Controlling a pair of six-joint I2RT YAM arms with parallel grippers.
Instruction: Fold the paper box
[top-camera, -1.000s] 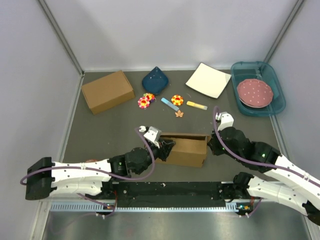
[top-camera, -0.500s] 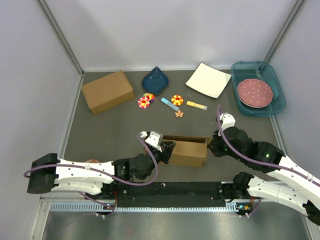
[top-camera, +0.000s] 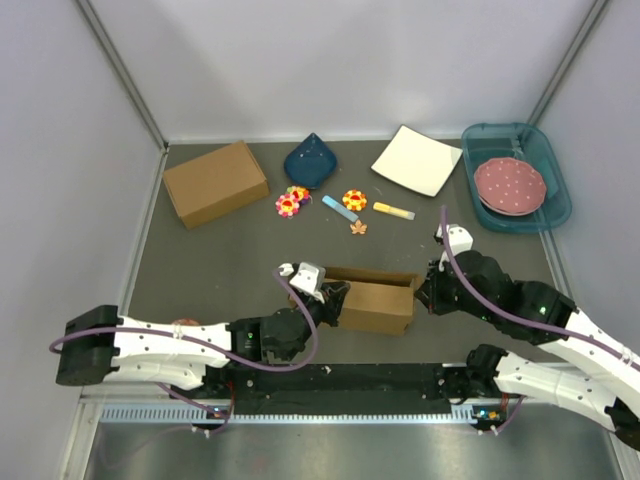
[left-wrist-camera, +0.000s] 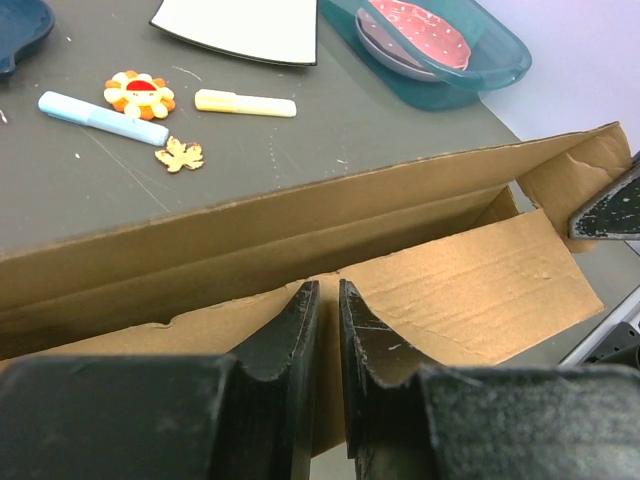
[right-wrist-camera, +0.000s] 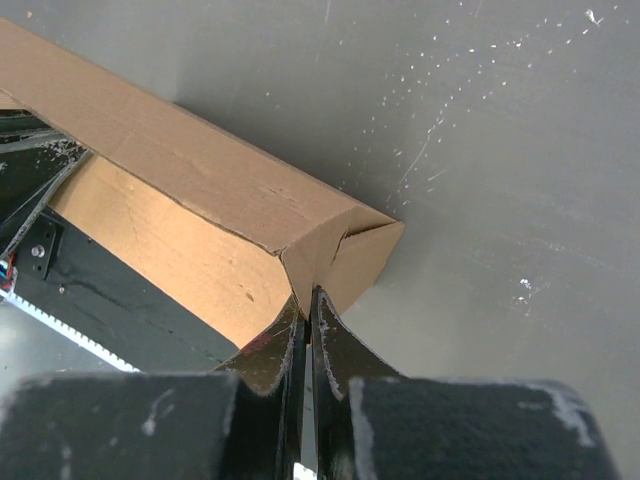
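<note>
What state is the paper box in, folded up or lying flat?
Partly folded: the paper box has its long walls standing, but the top is open.

the paper box (left-wrist-camera: 420, 200) runs off the left wrist view's left edge; the top edge crops the white plate (left-wrist-camera: 240, 20).

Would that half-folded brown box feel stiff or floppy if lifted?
Probably light: the paper box is thin cardboard. Likely floppy, since its near flap stands loose. It may spring open at its creases.
</note>
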